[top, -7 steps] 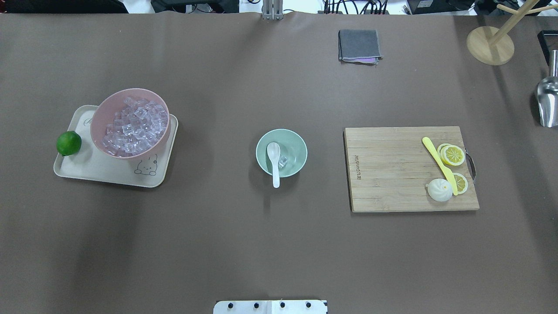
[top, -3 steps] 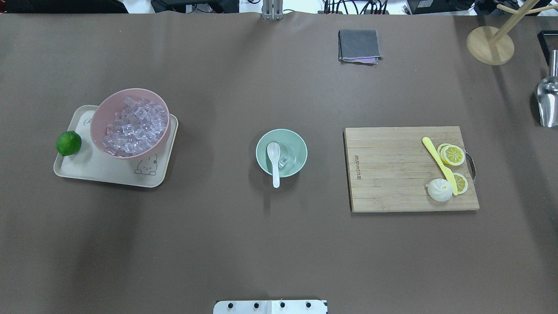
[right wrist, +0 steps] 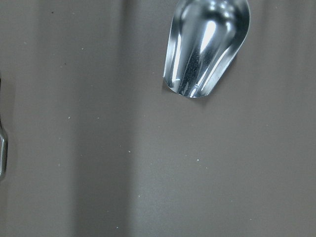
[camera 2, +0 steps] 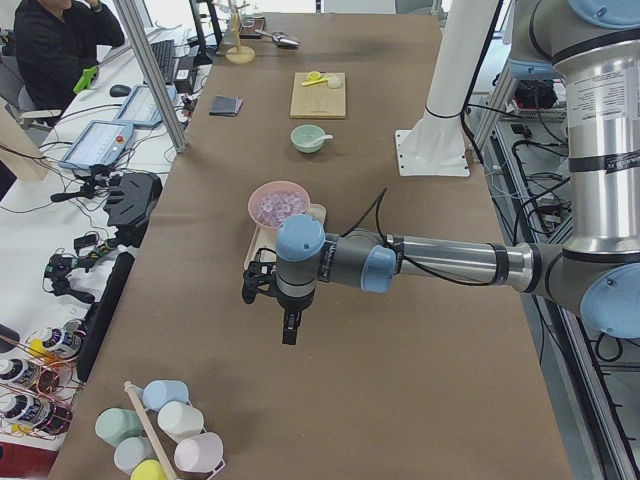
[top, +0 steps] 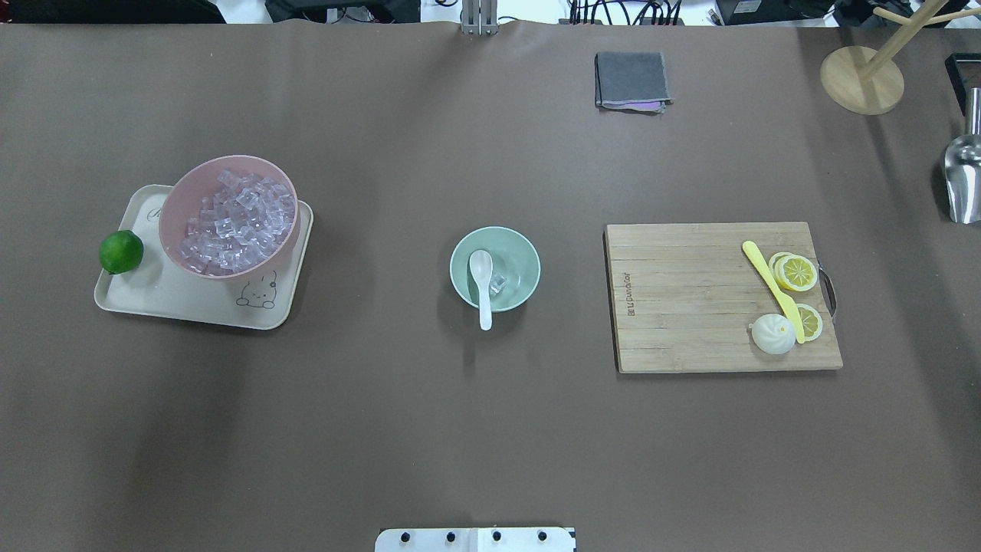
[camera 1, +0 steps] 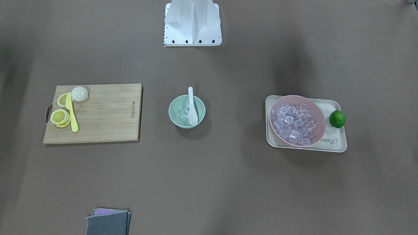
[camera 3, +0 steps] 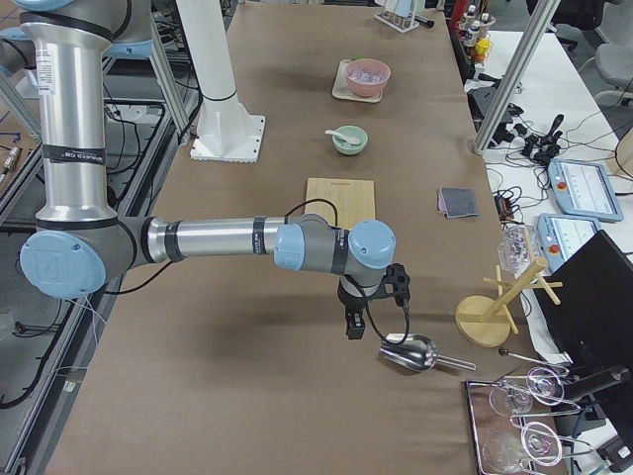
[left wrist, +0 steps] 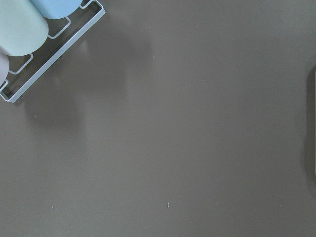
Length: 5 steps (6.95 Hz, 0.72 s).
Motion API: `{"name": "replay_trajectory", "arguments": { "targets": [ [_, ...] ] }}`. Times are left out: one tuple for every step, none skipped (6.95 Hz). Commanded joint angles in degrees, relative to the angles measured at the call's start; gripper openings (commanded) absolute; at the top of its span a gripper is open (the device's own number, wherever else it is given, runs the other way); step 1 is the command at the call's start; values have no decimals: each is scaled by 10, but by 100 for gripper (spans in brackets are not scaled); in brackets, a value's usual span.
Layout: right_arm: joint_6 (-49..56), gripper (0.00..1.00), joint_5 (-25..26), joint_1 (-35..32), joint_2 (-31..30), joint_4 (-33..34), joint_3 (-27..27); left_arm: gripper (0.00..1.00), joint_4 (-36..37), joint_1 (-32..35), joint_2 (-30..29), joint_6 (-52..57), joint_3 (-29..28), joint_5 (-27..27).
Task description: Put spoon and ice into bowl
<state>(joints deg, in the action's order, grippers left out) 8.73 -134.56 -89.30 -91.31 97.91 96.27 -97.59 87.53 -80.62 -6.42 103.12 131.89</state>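
The mint-green bowl (top: 520, 261) stands at the table's middle. The white spoon (top: 481, 270) lies in it, scoop inside and handle over the near rim. A clear ice cube (top: 497, 284) sits in the bowl beside the scoop. The front-facing view shows the same bowl (camera 1: 178, 112), spoon (camera 1: 192, 111) and ice (camera 1: 186, 113). My left gripper (camera 2: 288, 330) hangs over bare table far to the left, and my right gripper (camera 3: 353, 327) far to the right near a metal scoop. I cannot tell whether either is open or shut.
A pink bowl of ice cubes (top: 230, 215) and a lime (top: 121, 251) sit on a beige tray (top: 184, 303). A cutting board (top: 690, 307) holds a yellow knife, lemon slices and a bun. A grey cloth (top: 631, 80), metal scoop (top: 962, 180) and wooden stand (top: 861, 80) lie further off.
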Motion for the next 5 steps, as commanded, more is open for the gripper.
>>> {"name": "replay_trajectory", "arguments": {
  "targets": [
    [0, 100, 0, 0, -2, 0, 1, 98, 0, 0, 5, 0, 1, 0],
    [1, 100, 0, 0, -3, 0, 1, 98, 0, 0, 5, 0, 1, 0],
    [1, 100, -3, 0, -5, 0, 1, 98, 1, 0, 3, 0, 1, 0],
    [0, 100, -4, 0, -5, 0, 1, 98, 1, -1, 0, 0, 0, 0],
    [0, 100, -4, 0, -4, 0, 1, 98, 1, 0, -1, 0, 6, 0]
  ]
}}
